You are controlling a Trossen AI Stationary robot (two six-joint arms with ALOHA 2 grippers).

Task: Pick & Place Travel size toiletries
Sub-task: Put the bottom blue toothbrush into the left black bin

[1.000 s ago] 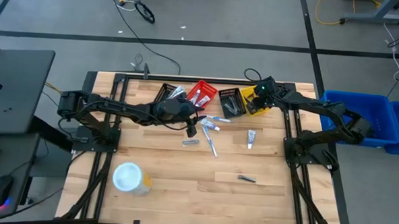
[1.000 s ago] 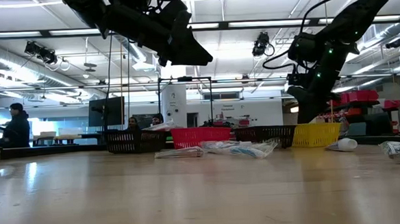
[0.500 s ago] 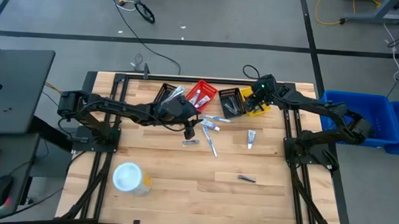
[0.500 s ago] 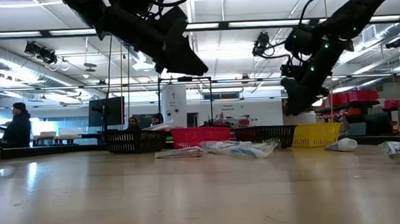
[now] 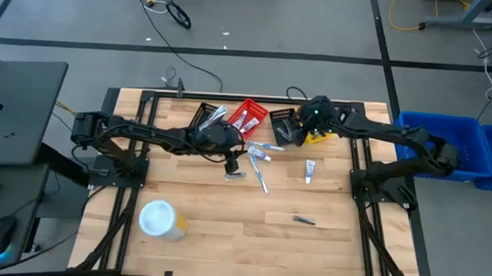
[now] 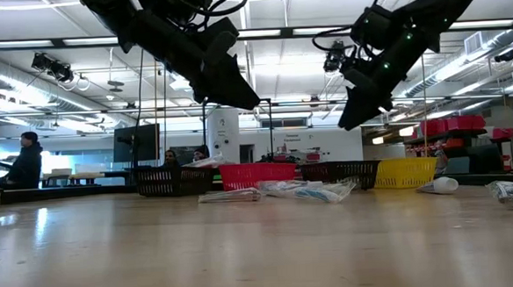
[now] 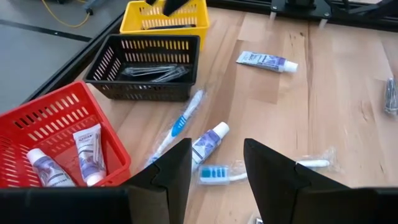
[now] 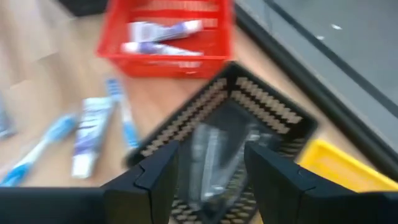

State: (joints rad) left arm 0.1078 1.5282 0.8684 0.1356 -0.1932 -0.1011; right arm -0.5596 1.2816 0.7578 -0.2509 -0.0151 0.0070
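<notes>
Nearest the front desk [image 5: 225, 229] edge: white-lidded tub [image 5: 158, 218] at front left; dark razor [image 5: 305, 220] at front right, well apart from everything else.

Mid-desk: silvery sachet [image 5: 235, 175], toothbrushes [image 7: 176, 126] and small tube [image 7: 209, 141] in a loose cluster; second tube [image 5: 309, 169] to the right, apart from the cluster.

Left pincer [image 5: 234, 159] above the cluster, just over the sachet; fingers [image 7: 173, 171] spread, nothing between them, clear of the desk in the low view.

Far row: black basket [image 5: 205, 116], red basket [image 5: 249, 115] with two tubes [image 7: 91, 154] inside, second black basket [image 7: 144, 66] with slim silvery items, yellow basket [image 7: 171, 15] at the end.

Right pincer [image 5: 297, 132] raised over the second black basket; fingers [image 8: 149, 180] apart, empty.

Beyond the desk: people in the room behind.
</notes>
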